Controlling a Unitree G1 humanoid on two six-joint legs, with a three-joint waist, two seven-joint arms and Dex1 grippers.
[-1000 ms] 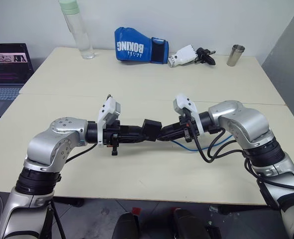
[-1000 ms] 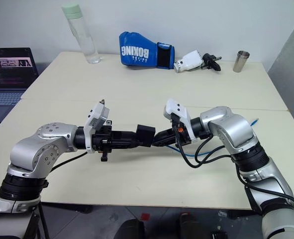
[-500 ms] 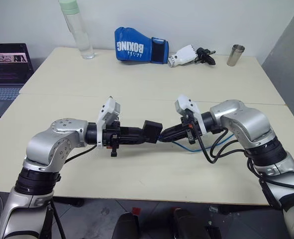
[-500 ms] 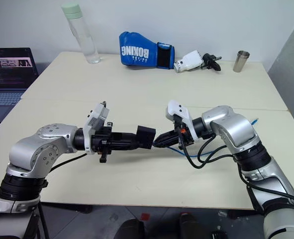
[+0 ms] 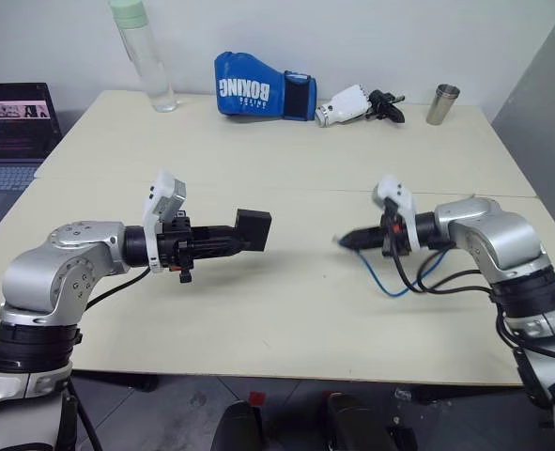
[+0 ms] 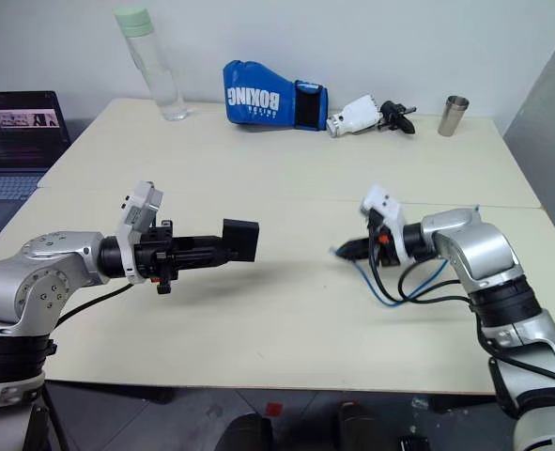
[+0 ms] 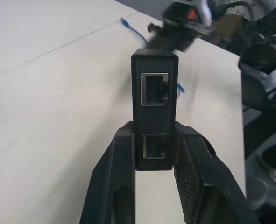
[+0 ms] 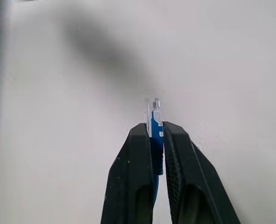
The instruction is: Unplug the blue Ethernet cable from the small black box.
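- Over the cream table (image 5: 286,310), our left gripper (image 5: 228,241) clamps the small black box (image 5: 254,230), both ports empty.
- Well apart, our right gripper (image 8: 155,140) pinches the blue Ethernet cable (image 5: 390,282) at its plug.
- Unplugging looks done.

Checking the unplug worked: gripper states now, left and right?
Left gripper: shut on the small black box, both ports empty.
Right gripper: shut on the blue Ethernet cable at its clear plug, apart from the box.

A bright blue Ethernet cable (image 5: 401,282) is showing against the cream counter (image 5: 286,319); the small box (image 5: 254,230) is looking matte black, the boxing glove (image 5: 263,97) blue with white lettering.
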